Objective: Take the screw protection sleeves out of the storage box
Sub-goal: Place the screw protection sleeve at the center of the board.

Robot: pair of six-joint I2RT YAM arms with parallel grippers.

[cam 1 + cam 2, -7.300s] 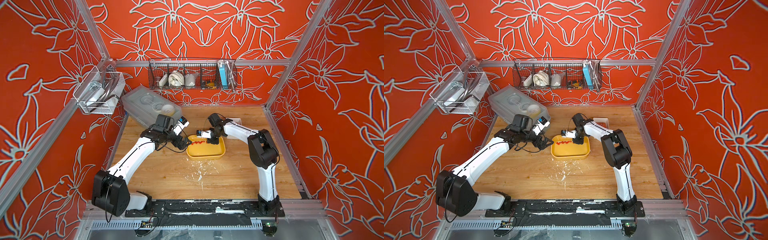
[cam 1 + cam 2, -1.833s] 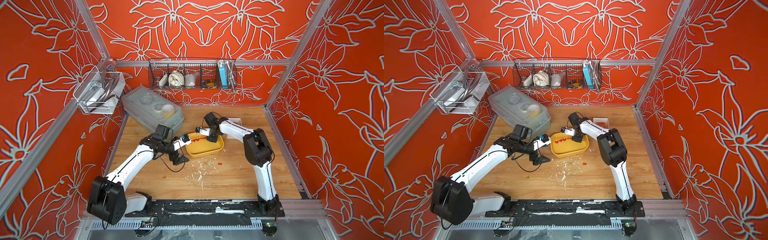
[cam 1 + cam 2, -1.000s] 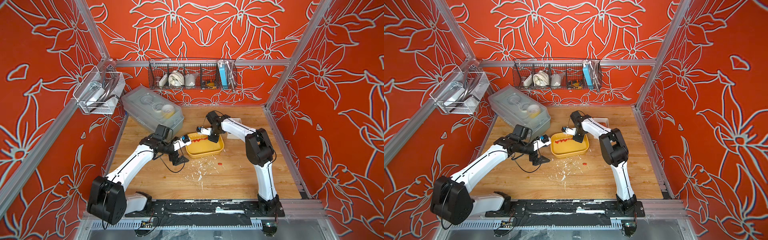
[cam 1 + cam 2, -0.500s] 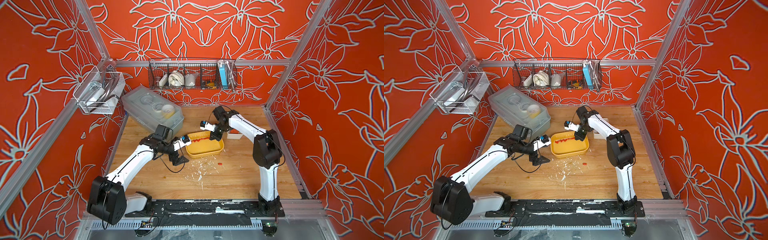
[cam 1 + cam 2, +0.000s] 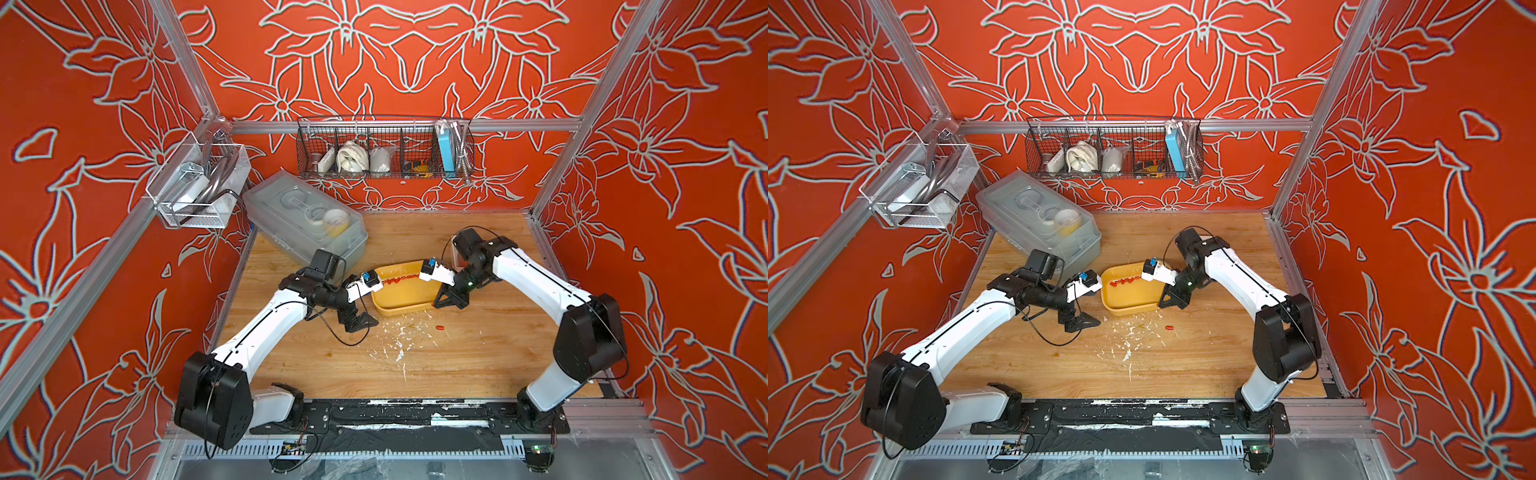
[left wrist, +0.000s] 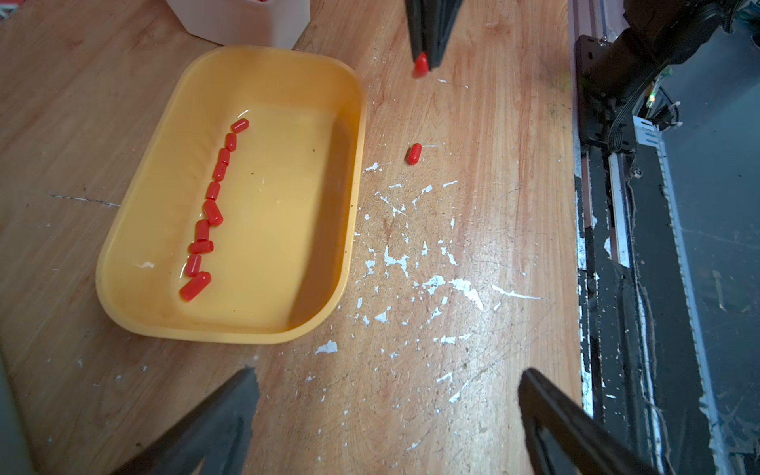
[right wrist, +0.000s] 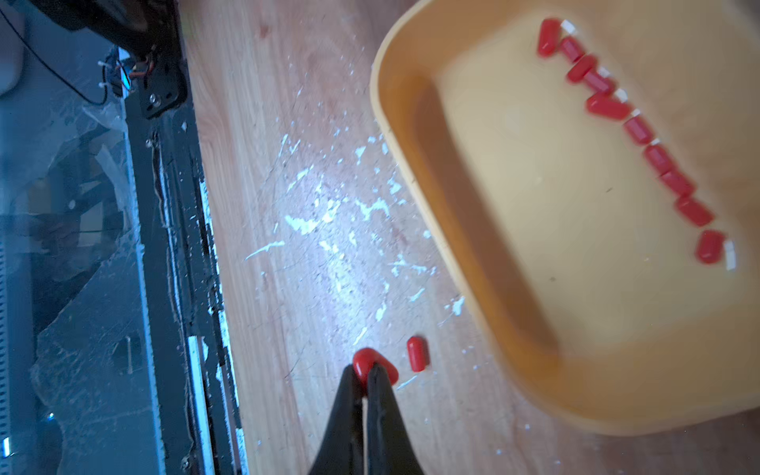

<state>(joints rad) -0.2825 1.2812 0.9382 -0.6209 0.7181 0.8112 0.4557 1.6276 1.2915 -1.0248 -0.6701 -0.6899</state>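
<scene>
While the right gripper [image 7: 365,373] pinches one small red capsule-shaped screw protection sleeve [image 7: 371,362] between closed tips, it hangs well above bare wood just outside the near right corner of the shallow yellow plastic storage box [image 5: 405,309]. A loose sleeve [image 7: 417,353] lies on the scuffed wooden table [image 5: 498,353] below those tips, apart from the box rim. About ten more sleeves [image 6: 212,205] sit in a crooked row on the box floor, nearer its far wall. White-flecked wood runs from the box to the black rail [image 5: 415,409] in front. Spread wide and empty, the left gripper [image 6: 388,372] hovers by the box's left side. Both forearms slope down toward the box from opposite sides.
</scene>
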